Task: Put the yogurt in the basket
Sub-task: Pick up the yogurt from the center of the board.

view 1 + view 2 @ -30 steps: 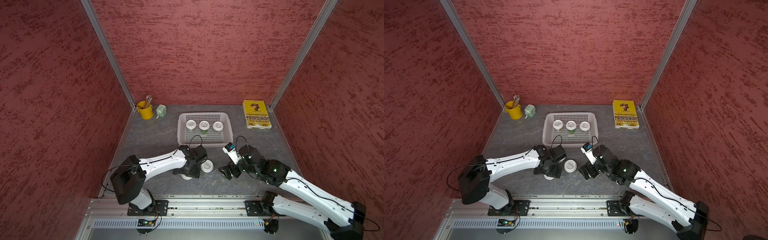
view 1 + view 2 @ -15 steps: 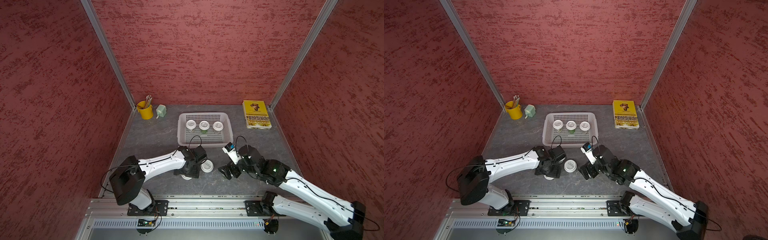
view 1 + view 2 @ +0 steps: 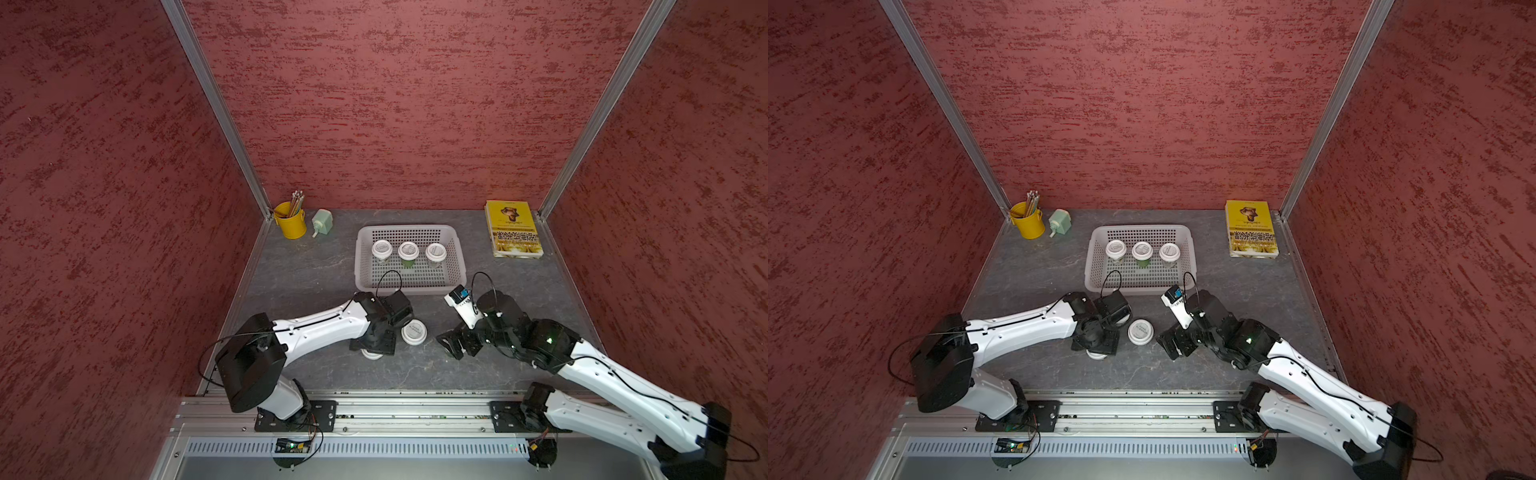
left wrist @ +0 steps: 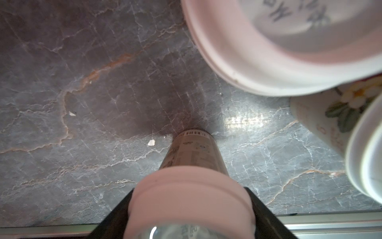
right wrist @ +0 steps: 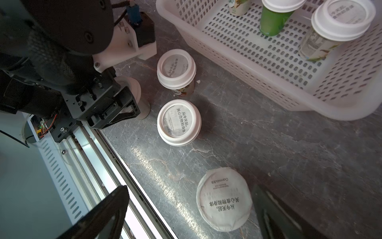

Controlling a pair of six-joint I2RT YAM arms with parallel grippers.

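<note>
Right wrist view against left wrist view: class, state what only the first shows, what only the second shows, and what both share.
Only the right wrist view: the basket holding three yogurt cups, and another cup on the table below the open right gripper. Only the left wrist view: the barcode low on a cup's body. Both: the cup between the left gripper's fingers, and two neighbouring cups standing on the grey table.
</note>
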